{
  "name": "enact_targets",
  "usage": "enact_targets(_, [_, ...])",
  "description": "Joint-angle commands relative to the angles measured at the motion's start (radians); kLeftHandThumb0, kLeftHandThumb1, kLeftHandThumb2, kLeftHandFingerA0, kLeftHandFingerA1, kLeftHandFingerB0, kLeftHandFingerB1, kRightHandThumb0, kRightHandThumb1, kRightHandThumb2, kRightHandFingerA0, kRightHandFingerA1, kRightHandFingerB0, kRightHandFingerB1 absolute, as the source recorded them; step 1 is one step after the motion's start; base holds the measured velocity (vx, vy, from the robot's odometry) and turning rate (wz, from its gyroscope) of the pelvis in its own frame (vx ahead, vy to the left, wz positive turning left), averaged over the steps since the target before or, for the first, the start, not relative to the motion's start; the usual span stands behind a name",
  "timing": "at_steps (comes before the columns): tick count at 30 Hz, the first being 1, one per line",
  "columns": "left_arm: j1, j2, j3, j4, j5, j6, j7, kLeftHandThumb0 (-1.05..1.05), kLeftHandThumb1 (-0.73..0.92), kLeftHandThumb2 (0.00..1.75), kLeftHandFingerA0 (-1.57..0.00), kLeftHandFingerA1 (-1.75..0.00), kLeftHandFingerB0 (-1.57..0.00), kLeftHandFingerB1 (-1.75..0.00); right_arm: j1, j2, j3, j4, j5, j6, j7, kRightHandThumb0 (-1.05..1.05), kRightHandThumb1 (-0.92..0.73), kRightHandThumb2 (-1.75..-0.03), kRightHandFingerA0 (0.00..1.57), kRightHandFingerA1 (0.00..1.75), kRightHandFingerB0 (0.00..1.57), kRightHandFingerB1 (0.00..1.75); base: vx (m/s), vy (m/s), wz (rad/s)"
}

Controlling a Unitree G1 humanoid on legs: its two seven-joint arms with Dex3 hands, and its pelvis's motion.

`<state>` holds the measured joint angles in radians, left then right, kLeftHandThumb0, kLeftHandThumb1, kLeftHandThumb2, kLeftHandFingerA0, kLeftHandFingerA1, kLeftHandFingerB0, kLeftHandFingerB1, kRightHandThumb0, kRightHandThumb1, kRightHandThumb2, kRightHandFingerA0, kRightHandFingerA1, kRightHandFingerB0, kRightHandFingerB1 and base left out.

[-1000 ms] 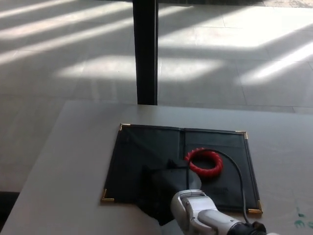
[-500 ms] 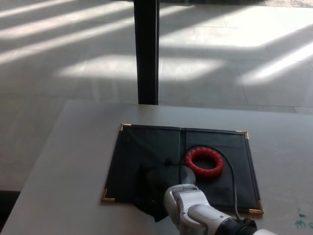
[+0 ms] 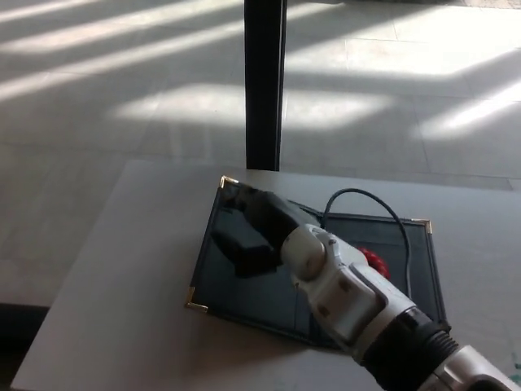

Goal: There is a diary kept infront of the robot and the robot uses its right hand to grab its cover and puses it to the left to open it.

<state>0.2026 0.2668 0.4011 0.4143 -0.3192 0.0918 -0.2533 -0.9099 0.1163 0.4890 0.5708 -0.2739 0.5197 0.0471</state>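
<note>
right hand [image 3: 254, 228] moved up over open diary [image 3: 244, 285].

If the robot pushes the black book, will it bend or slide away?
The diary has gold metal corners, so its cover is probably stiff. It lies on a smooth table, so it may slide a little. The right hand above it could hold it down.

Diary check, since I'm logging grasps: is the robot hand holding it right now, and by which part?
Cannot be told: the right robot hand lies over the open diary's left half, its fingers merging with the black cover.
</note>
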Motion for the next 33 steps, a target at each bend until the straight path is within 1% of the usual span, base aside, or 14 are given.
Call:
enact_targets(1, [0.036,-0.008,0.030,0.038,-0.012,0.001,0.008,-0.61,0.78,0.64,-0.56,-0.43,-0.45,-0.41,0.045,-0.111,-0.769,-0.597,0.600,0.305,0.107,-0.93,-0.82,-1.17,0.10,0.46,0.00,0.41,0.00,0.000,0.00])
enact_targets(2, [0.038,-0.009,0.032,0.035,-0.014,0.001,0.009,-0.62,0.78,0.63,-0.55,-0.44,-0.45,-0.41,0.067,-0.131,-0.795,-0.625,0.613,0.302,0.119,-0.93,-0.92,-0.79,0.12,0.40,0.08,0.35,0.00,0.000,0.00])
enact_targets(3, [0.041,-0.010,0.036,0.032,-0.018,0.001,0.008,-0.63,0.77,0.63,-0.56,-0.44,-0.46,-0.41,0.112,-0.162,-0.857,-0.672,0.631,0.294,0.116,-0.86,-0.92,-0.72,0.18,0.41,0.14,0.37,0.00,0.000,0.00])
enact_targets(14, [0.057,-0.019,0.065,0.028,-0.048,0.011,0.009,-0.64,0.72,0.66,-0.53,-0.46,-0.42,-0.42,0.510,-0.350,-1.290,-0.737,0.619,-0.014,0.095,-0.83,-0.91,-0.67,0.54,0.49,0.47,0.48,0.00,0.000,0.00])
enact_targets(15, [0.060,-0.020,0.070,0.024,-0.053,0.018,0.012,-0.63,0.74,0.65,-0.52,-0.46,-0.43,-0.42,0.565,-0.380,-1.404,-0.697,0.643,-0.058,0.080,-0.84,-0.70,-1.06,0.49,0.58,0.48,0.59,0.00,0.000,0.00])
enact_targets(17, [0.060,-0.017,0.077,0.030,-0.057,0.019,0.012,-0.63,0.74,0.65,-0.52,-0.46,-0.43,-0.42,0.574,-0.388,-1.434,-0.684,0.655,-0.054,0.075,-0.84,-0.70,-1.06,0.49,0.58,0.48,0.59,0.00,0.000,0.00])
enact_targets(18, [0.061,-0.018,0.081,0.030,-0.057,0.017,0.017,-0.63,0.75,0.64,-0.52,-0.46,-0.43,-0.41,0.606,-0.437,-1.517,-0.601,0.651,-0.097,0.057,-0.87,-0.89,-0.67,0.67,0.50,0.61,0.51,0.00,0.000,0.00])
enact_targets(19, [0.063,-0.018,0.084,0.032,-0.063,0.019,0.012,-0.62,0.75,0.65,-0.52,-0.46,-0.42,-0.41,0.642,-0.481,-1.587,-0.546,0.669,-0.105,0.072,-0.89,-0.91,-0.67,0.64,0.53,0.57,0.52,0.00,0.000,0.00])
enact_targets(20, [0.063,-0.015,0.087,0.036,-0.067,0.017,0.002,-0.56,0.63,1.04,-0.46,-0.61,-0.28,-0.51,0.676,-0.514,-1.629,-0.492,0.670,-0.143,0.083,-0.89,-0.92,-0.68,0.70,0.56,0.58,0.54,0.00,0.000,0.00])
enact_targets(21, [0.063,-0.012,0.088,0.039,-0.068,0.014,-0.001,-0.61,0.76,0.65,-0.48,-0.45,-0.39,-0.41,0.695,-0.524,-1.642,-0.477,0.663,-0.157,0.084,-0.98,-0.73,-0.89,0.68,0.61,0.56,0.58,0.00,0.000,0.00])
enact_targets(28, [0.067,-0.007,0.107,0.037,-0.076,0.015,0.008,-0.63,0.72,0.66,-0.56,-0.47,-0.45,-0.42,0.839,-0.588,-1.778,-0.297,0.690,-0.301,0.089,-0.92,-0.92,-0.72,0.64,0.66,0.55,0.60,0.00,0.000,0.00])
enact_targets(29, [0.069,-0.010,0.111,0.035,-0.073,0.011,0.023,-0.55,0.59,1.02,-0.54,-0.63,-0.32,-0.52,0.860,-0.588,-1.798,-0.271,0.696,-0.328,0.080,-0.92,-0.92,-0.72,0.63,0.68,0.53,0.61,0.00,0.000,0.00])
enact_targets(30, [0.071,-0.011,0.116,0.036,-0.073,0.007,0.030,-0.61,0.75,0.63,-0.60,-0.45,-0.49,-0.41,0.878,-0.585,-1.806,-0.249,0.698,-0.357,0.077,-0.95,-0.92,-0.70,0.62,0.69,0.54,0.61,0.00,0.000,0.00])
enact_targets(33, [0.080,-0.013,0.120,0.022,-0.074,0.009,0.033,-0.61,0.75,0.63,-0.61,-0.45,-0.50,-0.41,0.903,-0.572,-1.839,-0.234,0.717,-0.384,0.074,-0.92,-0.92,-0.72,0.57,0.70,0.48,0.62,0.00,0.000,0.00])
